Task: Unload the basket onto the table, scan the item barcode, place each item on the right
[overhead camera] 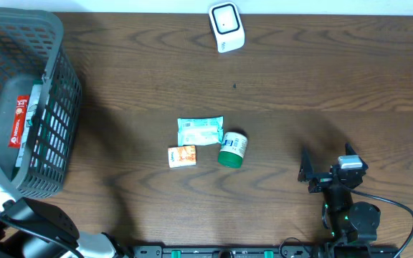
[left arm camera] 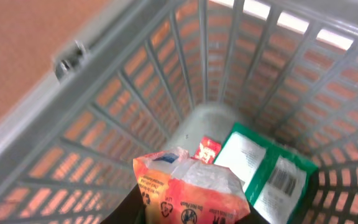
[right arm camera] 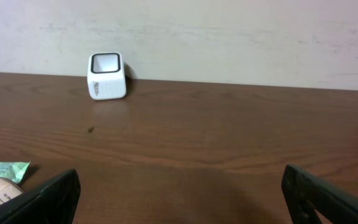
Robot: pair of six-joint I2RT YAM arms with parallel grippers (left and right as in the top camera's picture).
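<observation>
Over the inside of a grey basket (left arm camera: 135,112), an orange packet (left arm camera: 188,186) sits at the left gripper (left arm camera: 188,214); it is clenched. The right gripper (right arm camera: 179,193) is released, jaws wide, low over the table (overhead camera: 120,86). The white scanner (overhead camera: 226,27) stands at the far edge, well apart from both.

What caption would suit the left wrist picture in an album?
Orange packet poised over the grey basket, where a green packet and a small red item already lie.
</observation>
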